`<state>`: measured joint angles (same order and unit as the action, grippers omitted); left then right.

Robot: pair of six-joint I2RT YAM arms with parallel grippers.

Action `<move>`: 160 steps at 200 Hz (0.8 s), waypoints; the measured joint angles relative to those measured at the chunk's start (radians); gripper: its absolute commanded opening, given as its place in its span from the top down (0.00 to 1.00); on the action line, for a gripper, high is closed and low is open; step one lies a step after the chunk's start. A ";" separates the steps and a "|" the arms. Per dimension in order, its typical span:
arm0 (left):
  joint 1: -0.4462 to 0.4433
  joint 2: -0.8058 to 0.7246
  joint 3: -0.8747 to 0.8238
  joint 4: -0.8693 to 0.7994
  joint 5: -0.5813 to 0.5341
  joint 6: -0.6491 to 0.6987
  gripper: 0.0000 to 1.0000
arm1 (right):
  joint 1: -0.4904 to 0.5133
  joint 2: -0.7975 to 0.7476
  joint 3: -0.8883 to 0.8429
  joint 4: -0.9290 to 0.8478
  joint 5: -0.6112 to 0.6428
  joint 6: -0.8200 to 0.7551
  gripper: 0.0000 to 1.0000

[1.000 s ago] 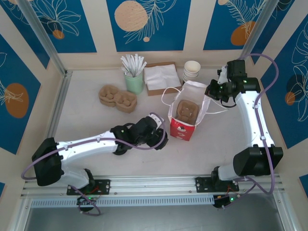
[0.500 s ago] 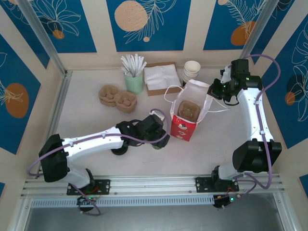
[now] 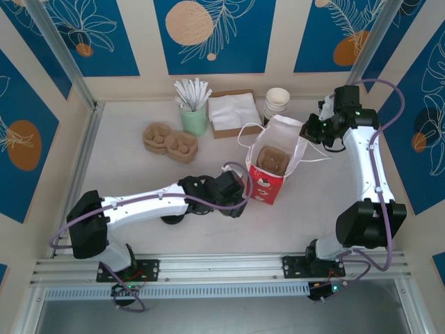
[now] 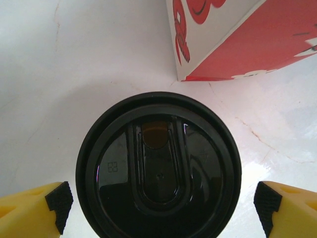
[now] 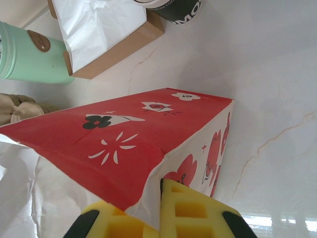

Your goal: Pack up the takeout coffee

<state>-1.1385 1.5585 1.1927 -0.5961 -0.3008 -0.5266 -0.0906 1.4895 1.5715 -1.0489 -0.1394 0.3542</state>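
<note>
White tabletop (image 3: 125, 174), left claw (image 4: 163, 203) wide astride takeout coffee (image 4: 158, 163) beside red bag (image 3: 263, 188), carrier (image 3: 270, 158) inside, right claw (image 5: 158, 213) pinching its rim

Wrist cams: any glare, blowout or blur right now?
Left wrist: the glossy round black plastic lid carries light streaks; the white table blows out beside it. Right wrist: glare patch on the table at lower right; the red-and-white paper bag is sharp.
</note>
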 measured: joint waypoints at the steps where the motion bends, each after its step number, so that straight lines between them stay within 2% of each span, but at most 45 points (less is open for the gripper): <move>1: 0.000 0.001 0.000 0.000 0.000 0.000 0.07 | 0.000 0.000 0.000 0.000 0.000 0.000 1.00; 18: -0.002 0.004 0.000 -0.002 0.000 -0.007 0.14 | -0.002 0.000 0.000 0.000 0.000 0.000 1.00; 39: -0.002 0.009 0.009 -0.011 0.000 -0.014 0.17 | -0.002 0.000 0.000 0.000 0.000 0.000 1.00; 160: -0.008 0.075 0.079 -0.071 -0.023 -0.015 0.19 | -0.002 0.001 0.009 -0.006 -0.012 -0.007 1.00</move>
<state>-1.1469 1.6337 1.2720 -0.6670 -0.3241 -0.5415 -0.0925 1.4906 1.5806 -1.0550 -0.1516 0.3470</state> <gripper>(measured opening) 0.809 0.066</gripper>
